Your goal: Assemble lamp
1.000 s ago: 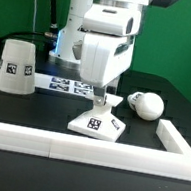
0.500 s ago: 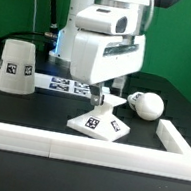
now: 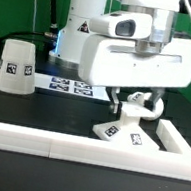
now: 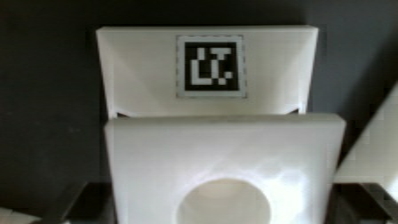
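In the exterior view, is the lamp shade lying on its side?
No, the shade stands upright on its wide end, narrow end on top, at the exterior view's left.

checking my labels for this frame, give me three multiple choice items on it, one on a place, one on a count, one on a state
1. Where is the base?
A) at the exterior view's far left
B) under the gripper, near the corner of the rail at the exterior view's right
C) off the table

2. How many tags on the base does the wrist view show?
A) none
B) one
C) three

3. How does the shade stand?
A) on its side
B) wide end up
C) wide end down

Answers:
1 B: the base sits right below the gripper, close to where the rail turns.
2 B: a single tag shows on the base.
3 C: the shade's narrow end points up.
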### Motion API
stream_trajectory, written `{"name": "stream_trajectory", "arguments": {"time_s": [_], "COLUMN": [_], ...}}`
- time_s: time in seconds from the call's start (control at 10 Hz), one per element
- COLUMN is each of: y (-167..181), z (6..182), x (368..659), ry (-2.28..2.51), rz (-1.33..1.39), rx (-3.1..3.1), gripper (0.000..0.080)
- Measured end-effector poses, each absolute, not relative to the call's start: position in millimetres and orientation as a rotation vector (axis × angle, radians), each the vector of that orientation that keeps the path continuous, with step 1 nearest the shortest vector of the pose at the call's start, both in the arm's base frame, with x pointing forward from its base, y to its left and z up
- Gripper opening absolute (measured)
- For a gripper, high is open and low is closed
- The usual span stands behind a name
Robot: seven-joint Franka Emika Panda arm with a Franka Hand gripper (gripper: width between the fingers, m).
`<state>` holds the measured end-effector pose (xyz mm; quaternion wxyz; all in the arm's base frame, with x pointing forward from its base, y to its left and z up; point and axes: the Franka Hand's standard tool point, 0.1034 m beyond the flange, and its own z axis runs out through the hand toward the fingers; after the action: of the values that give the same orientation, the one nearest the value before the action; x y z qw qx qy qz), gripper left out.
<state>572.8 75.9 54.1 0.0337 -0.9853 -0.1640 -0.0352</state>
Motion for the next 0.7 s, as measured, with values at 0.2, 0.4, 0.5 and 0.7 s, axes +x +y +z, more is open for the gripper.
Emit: {"name": "stream_trajectory", "arguments": {"time_s": [0.2,0.4,0.5,0.7], "y": [91,98,98,98], "z": [54.5,54.3,54.4,54.5], "x": [574,577,579,587], "ry": [-0.214,-0.171,-0.168,-0.162], "rz": [-0.097,-0.102,-0.106,-0.119], "rx": [-3.059,-3.063,-3.063,-3.061], "gripper": [0.0537,0.0537,0.0537,0.0537]}}
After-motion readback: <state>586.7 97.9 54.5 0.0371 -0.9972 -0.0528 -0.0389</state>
